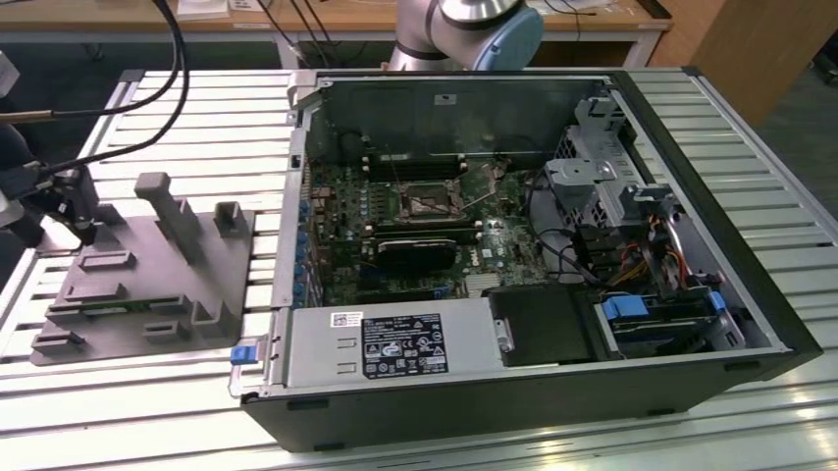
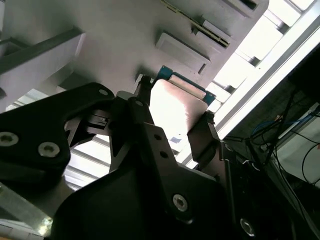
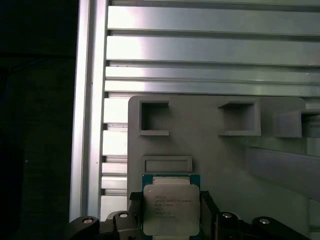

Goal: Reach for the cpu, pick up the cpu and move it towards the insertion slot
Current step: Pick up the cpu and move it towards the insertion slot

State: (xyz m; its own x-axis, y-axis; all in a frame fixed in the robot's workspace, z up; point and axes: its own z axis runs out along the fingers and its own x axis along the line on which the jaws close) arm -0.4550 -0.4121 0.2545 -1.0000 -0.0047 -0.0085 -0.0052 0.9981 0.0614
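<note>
The black two-fingered claw (image 3: pixel 171 218) is closed on the small flat square cpu (image 3: pixel 171 209), whose silvery metal top and thin green edge show in the first wrist view. One dark finger (image 3: pixel 136 212) presses each of two opposite sides. In the second wrist view the same chip (image 2: pixel 176 107) sits between the fingers (image 2: pixel 205 137), close against the pale grey plastic fixture tray (image 2: pixel 115 35); whether it has left the tray's surface cannot be told. In the exterior view the claw (image 1: pixel 85 228) stands over the far corner of that tray (image 1: pixel 144 294). The tray lies on the slatted aluminium counter (image 1: pixel 196 118) at about nine o'clock from the open black computer case (image 1: pixel 524 412). The insertion slot (image 1: pixel 426 201), a square socket with a shiny metal frame and dark centre, lies on the green motherboard inside the case, well apart from the claw. A long black rectangular block (image 1: pixel 412 250) sits just beside the slot at its six o'clock. The silver-and-blue robot arm (image 1: pixel 472 25) rises at twelve o'clock behind the case.
</note>
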